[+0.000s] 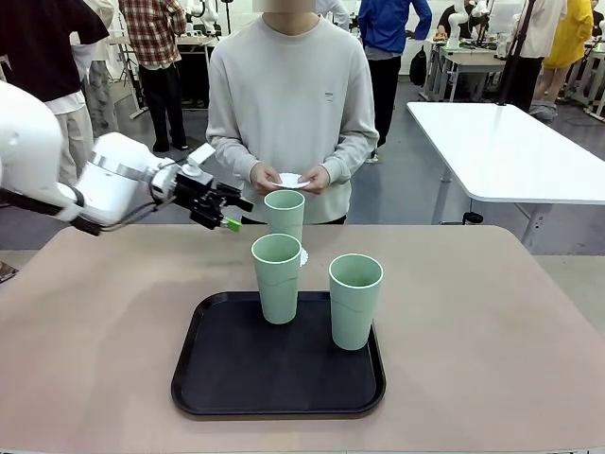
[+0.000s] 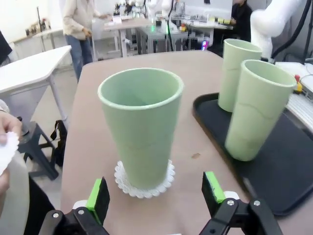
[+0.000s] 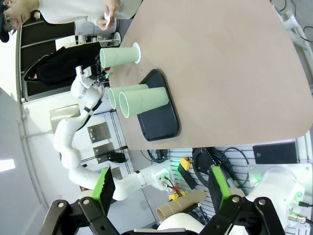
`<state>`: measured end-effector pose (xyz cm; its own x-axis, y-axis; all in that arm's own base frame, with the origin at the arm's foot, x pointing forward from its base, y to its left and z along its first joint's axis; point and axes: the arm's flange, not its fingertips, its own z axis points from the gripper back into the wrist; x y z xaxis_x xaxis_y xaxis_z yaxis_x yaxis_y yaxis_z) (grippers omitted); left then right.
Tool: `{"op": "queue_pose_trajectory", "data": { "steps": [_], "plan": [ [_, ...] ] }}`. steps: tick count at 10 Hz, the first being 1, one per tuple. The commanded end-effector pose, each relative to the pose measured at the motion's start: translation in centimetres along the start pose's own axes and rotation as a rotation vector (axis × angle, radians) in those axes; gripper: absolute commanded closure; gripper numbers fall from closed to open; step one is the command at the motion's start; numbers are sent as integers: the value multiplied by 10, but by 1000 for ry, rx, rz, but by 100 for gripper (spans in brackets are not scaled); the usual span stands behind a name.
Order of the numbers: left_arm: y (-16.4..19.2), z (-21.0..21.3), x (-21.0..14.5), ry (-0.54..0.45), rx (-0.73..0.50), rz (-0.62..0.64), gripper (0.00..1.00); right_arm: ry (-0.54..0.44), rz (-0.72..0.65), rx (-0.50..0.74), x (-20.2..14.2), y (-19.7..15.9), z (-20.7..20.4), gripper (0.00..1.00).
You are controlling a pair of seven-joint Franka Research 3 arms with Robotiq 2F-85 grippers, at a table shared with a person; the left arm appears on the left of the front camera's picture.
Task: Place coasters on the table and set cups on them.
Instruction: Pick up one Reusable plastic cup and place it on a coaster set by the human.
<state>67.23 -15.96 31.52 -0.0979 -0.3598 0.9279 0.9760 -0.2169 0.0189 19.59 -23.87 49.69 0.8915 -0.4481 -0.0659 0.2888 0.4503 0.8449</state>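
While both arms' jaws stand open, one cup (image 2: 141, 127) tops a coaster (image 2: 142, 191) beside two other cups (image 1: 276, 277) (image 1: 355, 300) on the tray (image 1: 246, 378)

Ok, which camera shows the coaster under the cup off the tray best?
The left wrist view: the coaster lies close, its scalloped edge ringing the cup's base. The front view shows a white sliver beside a nearer cup; the right wrist view, a small distant edge.

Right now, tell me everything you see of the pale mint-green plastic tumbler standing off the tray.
The pale mint-green plastic tumbler is tall, tapered, handleless, plain and matte. It stands upright, mouth up, on a white lacy paper doily on the beige tabletop, just off the black tray. Nothing else touches it.
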Motion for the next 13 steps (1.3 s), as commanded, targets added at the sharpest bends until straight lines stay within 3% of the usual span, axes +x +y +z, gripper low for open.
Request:
{"op": "queue_pose_trajectory", "data": {
  "steps": [1,6,8,11,13],
  "plan": [
    [-63,16,44,141,69,37,0,3,12,20,0,0,-1,0],
    [-134,40,134,580,306,289,0,3,12,20,0,0,-1,0],
    [-161,48,163,697,339,416,0,3,12,20,0,0,-1,0],
    [-173,52,198,695,321,452,0,3,12,20,0,0,-1,0],
    [-170,51,196,685,334,487,0,3,12,20,0,0,-1,0]
  ]
}}
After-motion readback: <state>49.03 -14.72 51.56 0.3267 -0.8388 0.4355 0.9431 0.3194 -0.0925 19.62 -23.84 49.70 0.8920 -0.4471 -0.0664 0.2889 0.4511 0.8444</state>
